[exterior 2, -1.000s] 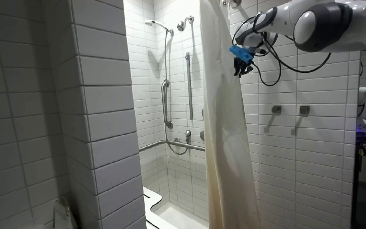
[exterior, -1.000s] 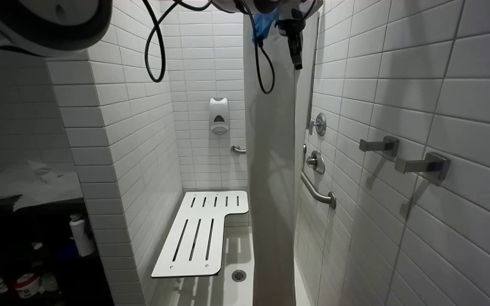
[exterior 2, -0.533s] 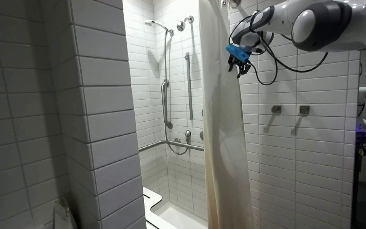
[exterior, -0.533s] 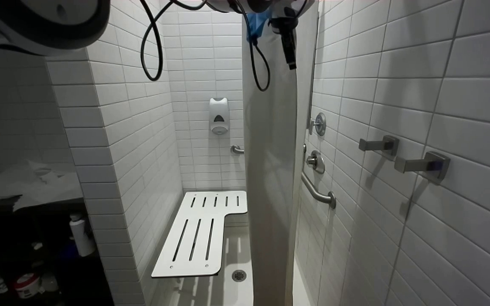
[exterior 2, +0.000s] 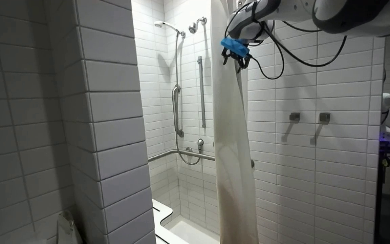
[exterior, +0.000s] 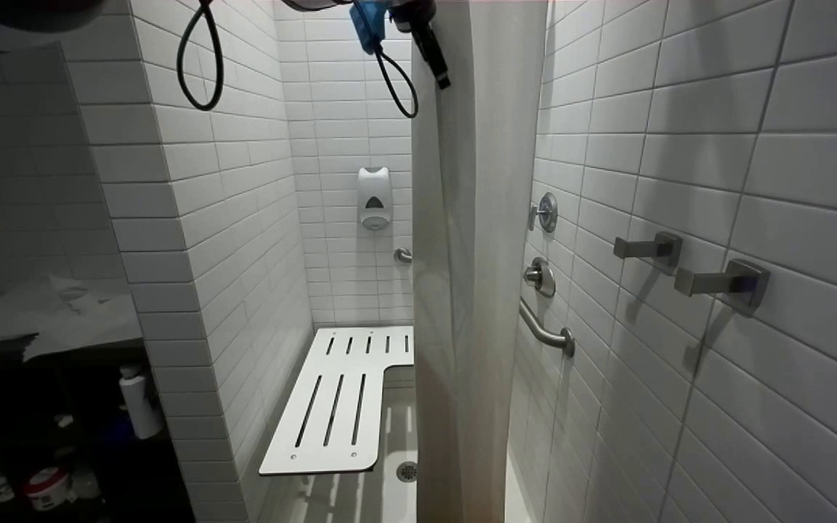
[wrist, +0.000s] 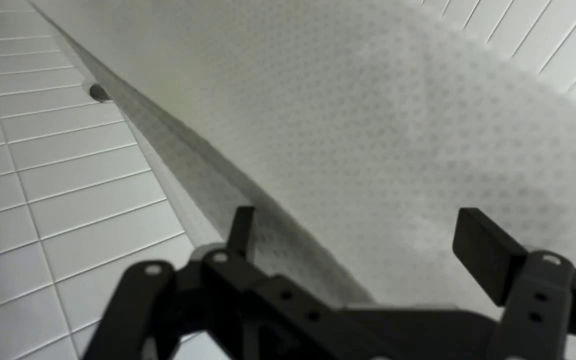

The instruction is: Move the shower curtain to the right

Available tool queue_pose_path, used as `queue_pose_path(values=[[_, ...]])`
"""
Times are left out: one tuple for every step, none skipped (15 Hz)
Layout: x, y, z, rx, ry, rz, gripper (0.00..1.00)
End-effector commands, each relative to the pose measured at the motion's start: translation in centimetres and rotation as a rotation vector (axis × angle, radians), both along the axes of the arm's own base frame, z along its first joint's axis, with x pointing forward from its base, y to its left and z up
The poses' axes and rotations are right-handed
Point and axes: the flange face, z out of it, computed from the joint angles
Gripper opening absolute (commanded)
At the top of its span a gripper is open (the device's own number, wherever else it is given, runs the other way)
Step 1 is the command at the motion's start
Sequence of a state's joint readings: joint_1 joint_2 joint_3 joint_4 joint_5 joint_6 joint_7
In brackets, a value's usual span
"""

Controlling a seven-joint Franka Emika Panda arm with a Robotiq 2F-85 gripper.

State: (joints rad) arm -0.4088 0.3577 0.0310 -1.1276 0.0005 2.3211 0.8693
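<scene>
The shower curtain hangs tall and off-white in both exterior views, gathered into a narrow column with soft vertical folds. In an exterior view my black gripper is high up in front of the curtain, its two fingers spread. Its dark finger also overlaps the curtain's upper part from another angle. Seen from the wrist, the curtain fills most of the picture behind my gripper. The jaws stand wide apart and one fold edge runs slantwise between and beyond them. Whether any finger touches the fabric I cannot tell.
A white slatted bench juts out left of the curtain. Two metal hooks and a grab bar stick out from the tiled wall on the right. A black cable loops beneath the arm.
My gripper's fingers have spread apart. The arm has shifted left in both exterior views and somewhat up. The curtain's lower edge has swung left in an exterior view, and its folds hang differently.
</scene>
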Motion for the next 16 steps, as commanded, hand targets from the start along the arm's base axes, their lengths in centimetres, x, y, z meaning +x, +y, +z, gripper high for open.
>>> queue_pose_path(values=[[-1.9, 6.4, 0.7, -0.073, 0.071, 0.117, 1.00], [-2.2, 8.3, 0.5, -0.077, 0.097, 0.157, 1.00], [-2.4, 10.1, 0.2, -0.074, 0.120, 0.203, 1.00], [-2.8, 11.6, -0.1, -0.078, 0.144, 0.239, 1.00], [-3.1, 13.3, -0.6, -0.084, 0.169, 0.276, 1.00], [-3.5, 14.6, -0.9, -0.090, 0.193, 0.306, 1.00], [-3.7, 15.9, -1.5, -0.094, 0.217, 0.333, 1.00], [-4.0, 17.1, -2.2, -0.091, 0.250, 0.362, 1.00], [-4.1, 18.0, -3.0, -0.083, 0.280, 0.384, 1.00], [-4.1, 18.7, -3.9, -0.062, 0.319, 0.405, 1.00], [-4.1, 19.1, -4.7, -0.038, 0.357, 0.422, 1.00], [-4.1, 19.5, -5.5, -0.014, 0.393, 0.431, 1.00], [-4.1, 19.7, -6.4, 0.009, 0.430, 0.430, 1.00], [-4.1, 19.9, -7.1, 0.026, 0.458, 0.431, 1.00], [-4.3, 20.1, -7.6, 0.031, 0.483, 0.434, 1.00], [-4.5, 20.2, -7.8, 0.033, 0.502, 0.450, 1.00]])
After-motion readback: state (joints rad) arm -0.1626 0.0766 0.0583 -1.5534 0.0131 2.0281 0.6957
